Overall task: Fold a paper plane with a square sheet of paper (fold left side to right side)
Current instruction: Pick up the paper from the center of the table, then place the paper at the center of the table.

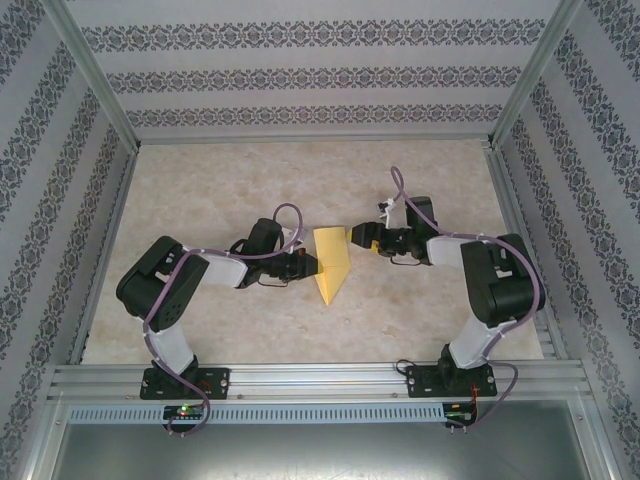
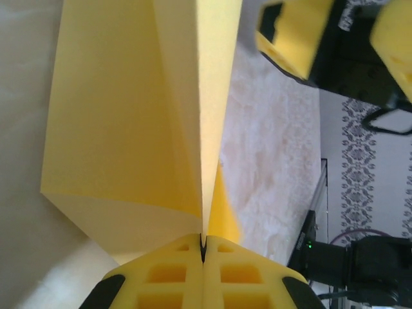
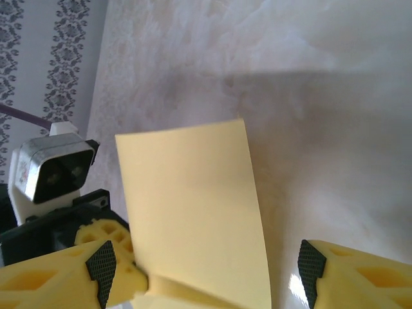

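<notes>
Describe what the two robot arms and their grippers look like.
The left arm and right arm share chunky black joints, white links and a looping purple cable each. The left gripper and right gripper have yellow fingers with square cut-outs and black textured pads near the tips.

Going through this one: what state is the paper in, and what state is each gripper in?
sheet of paper: partly folded, a doubled edge pinched, not yet a plane.
left gripper: shut on the sheet of paper.
right gripper: open, jaws apart with part of the sheet between them.
</notes>
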Robot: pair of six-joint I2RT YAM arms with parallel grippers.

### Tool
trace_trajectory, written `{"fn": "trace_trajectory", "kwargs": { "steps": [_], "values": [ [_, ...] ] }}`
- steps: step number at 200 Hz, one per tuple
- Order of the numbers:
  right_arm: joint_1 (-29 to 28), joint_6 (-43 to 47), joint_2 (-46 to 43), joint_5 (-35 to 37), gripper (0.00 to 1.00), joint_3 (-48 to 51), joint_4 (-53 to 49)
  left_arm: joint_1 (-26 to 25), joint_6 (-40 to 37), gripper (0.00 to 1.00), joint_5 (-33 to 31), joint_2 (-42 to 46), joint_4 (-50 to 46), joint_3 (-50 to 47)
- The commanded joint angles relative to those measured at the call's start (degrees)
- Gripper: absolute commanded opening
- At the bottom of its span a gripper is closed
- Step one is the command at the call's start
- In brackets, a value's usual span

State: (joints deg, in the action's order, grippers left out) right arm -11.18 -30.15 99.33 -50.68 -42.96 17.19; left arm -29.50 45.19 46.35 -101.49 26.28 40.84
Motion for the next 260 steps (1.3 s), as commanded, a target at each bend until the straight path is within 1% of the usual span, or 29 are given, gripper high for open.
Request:
{"fn": "trace_trajectory", "kwargs": {
  "steps": [1, 16, 47, 82, 123, 167, 176, 219, 226, 235, 254, 260],
  "values": [
    [-0.8, -2.0, 3.1, -3.5, 0.76, -1.7, 6.5, 0.7, -2.7, 0.00, 3.2, 2.3, 3.5, -0.7],
    [-1.1, -3.7, 5.5, -5.4, 0.74, -2.3, 10.1, 0.7, -2.8, 0.00, 3.4, 2.5, 3.4, -0.7],
    [-1.8, -4.3, 7.1, -6.8, 0.67, -2.2, 12.6, 0.7, -2.8, 0.00, 3.9, 1.7, 3.5, -0.5],
    [-1.9, -4.4, 6.9, -7.6, 0.52, -1.0, 13.5, 0.7, -2.7, 0.00, 3.8, 0.9, 3.9, -0.2],
    [-1.4, -1.2, 5.0, -5.3, 0.37, -0.3, 8.8, 0.7, -2.7, 0.00, 3.8, -0.5, 3.6, 0.1],
    [-1.3, 2.0, 3.2, -4.0, 0.24, -0.5, 3.8, 0.8, -3.1, 0.00, 4.3, -2.2, 3.8, 0.3],
    [-1.2, 2.8, 2.8, -3.4, 0.22, -0.5, 2.7, 0.8, -3.2, 0.00, 4.6, -2.7, 4.2, 0.5],
    [-1.0, 5.2, 1.6, -2.2, 0.22, -0.3, -1.1, 0.8, -2.9, 0.00, 4.9, -4.9, 5.2, 0.7],
    [-1.0, 5.5, 1.5, -2.0, 0.20, -0.3, -1.7, 0.8, -2.9, 0.00, 4.9, -5.1, 5.3, 0.7],
    [-0.9, 5.9, 1.2, -1.7, 0.16, -0.4, -2.5, 0.7, -3.1, 0.00, 4.9, -5.1, 5.1, 0.7],
    [-0.9, 6.8, 0.7, -0.8, 0.06, -0.6, -4.5, 0.9, -4.0, 0.08, 4.4, -4.7, 3.5, 0.9],
    [-0.9, 6.8, 0.4, -0.6, 0.03, -0.7, -4.8, 1.0, -4.5, 0.12, 4.1, -4.4, 2.6, 1.0]
  ]
}}
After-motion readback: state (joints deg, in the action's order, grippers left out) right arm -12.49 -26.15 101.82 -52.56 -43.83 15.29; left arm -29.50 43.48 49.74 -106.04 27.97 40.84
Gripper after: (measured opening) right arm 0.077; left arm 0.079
